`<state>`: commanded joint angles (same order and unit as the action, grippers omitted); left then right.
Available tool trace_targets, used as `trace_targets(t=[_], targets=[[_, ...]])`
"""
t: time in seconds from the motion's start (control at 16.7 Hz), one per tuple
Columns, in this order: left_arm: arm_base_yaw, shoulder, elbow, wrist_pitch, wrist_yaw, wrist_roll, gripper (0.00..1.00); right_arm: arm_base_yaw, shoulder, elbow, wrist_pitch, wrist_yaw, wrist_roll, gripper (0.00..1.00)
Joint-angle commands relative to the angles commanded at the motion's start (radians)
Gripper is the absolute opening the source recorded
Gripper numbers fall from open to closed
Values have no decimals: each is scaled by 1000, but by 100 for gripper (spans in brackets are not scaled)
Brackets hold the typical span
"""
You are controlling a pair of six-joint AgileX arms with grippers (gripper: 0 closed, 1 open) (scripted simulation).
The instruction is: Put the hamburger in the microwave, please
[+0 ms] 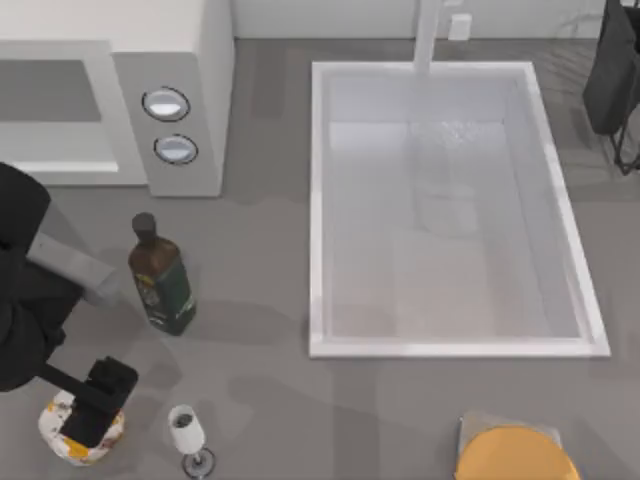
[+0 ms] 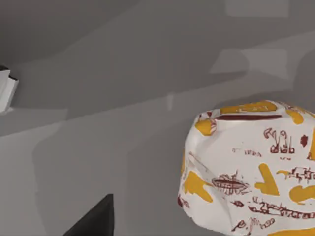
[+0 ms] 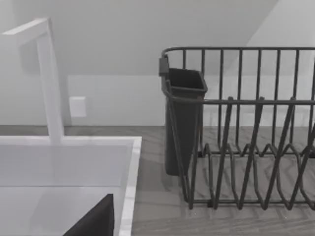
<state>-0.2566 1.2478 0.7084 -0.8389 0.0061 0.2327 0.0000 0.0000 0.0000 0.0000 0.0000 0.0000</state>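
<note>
Hamburger point(image 1: 62, 432) sits at the table's near left corner, a white wrapped lump with orange and dark-red print, and the left gripper point(image 1: 92, 404) hangs right over it, its dark body covering the top of the bun from above. In the left wrist view the hamburger point(image 2: 251, 167) looms close and a dark fingertip shows at the frame's edge, but I cannot tell how wide the fingers stand or whether they touch the wrapper. By my reading the step in hand is the grasp. To do it well, the fingers should straddle the bun's widest part, come low enough to catch its sides, and close gently, since the wrapper looks soft and could squash or slip. The lift should then clear the wine glass point(image 1: 188, 437) just beside the bun and the bottle point(image 1: 160, 277) standing between the bun and the microwave point(image 1: 120, 95), which sits at the far left with its cavity facing the table and two knobs on its panel.

Going rightwards: one hamburger, one glass, one bottle, one microwave, then one sink point(image 1: 450, 210) in the middle with one faucet point(image 1: 428, 38) at its far rim, one orange disc point(image 1: 515, 455) on a grey slab near the front, and one dish rack point(image 3: 241, 128) at the far right. The right gripper is parked by that rack; one dark fingertip point(image 3: 93, 221) shows, and I cannot tell its width.
</note>
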Motion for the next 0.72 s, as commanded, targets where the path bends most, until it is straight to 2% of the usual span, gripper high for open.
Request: trace_targets(t=[0.3,0.72], targets=[[-39,181,114,-123,-4,36,100,0,0,0,0,0,0,100],[-27,196,111,-111,-4,46,100,0,0,0,0,0,0,100]])
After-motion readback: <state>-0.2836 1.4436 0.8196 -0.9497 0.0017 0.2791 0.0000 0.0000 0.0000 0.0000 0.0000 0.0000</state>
